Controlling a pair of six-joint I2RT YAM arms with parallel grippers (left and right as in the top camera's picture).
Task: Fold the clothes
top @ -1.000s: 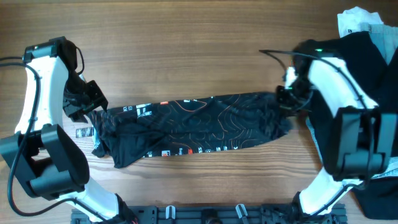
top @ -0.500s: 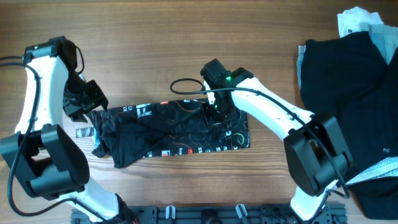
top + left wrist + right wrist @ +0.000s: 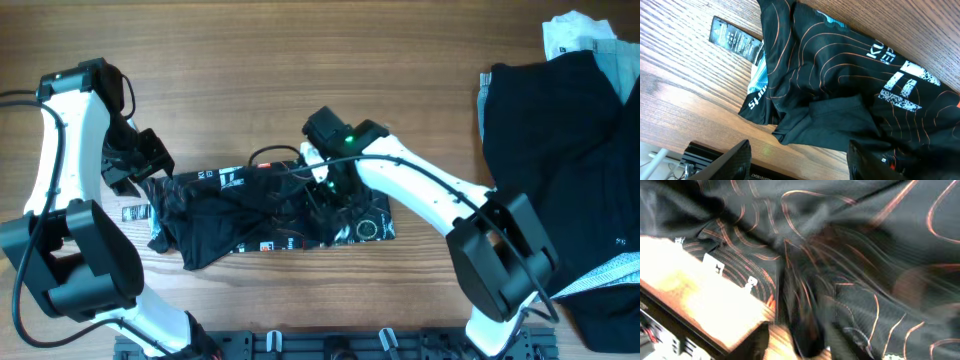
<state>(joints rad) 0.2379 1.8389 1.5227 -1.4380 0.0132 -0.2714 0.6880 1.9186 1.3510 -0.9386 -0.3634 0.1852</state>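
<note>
Shirt (image 3: 225, 205) runs left-right along the bench (image 3: 300, 60): left tool (image 3: 150, 162) wide at its left end, right tool (image 3: 325, 197) nearer its right end (grip blurred, cannot tell).

My 2 arms are white shells with bulky black joint housings. A thin black cable trails along my left arm (image 3: 55, 150), and another loops off my right arm (image 3: 420, 182) near a small green light. My left tool (image 3: 799, 152) has 2 matte black fingers (image 3: 734, 161).
</note>
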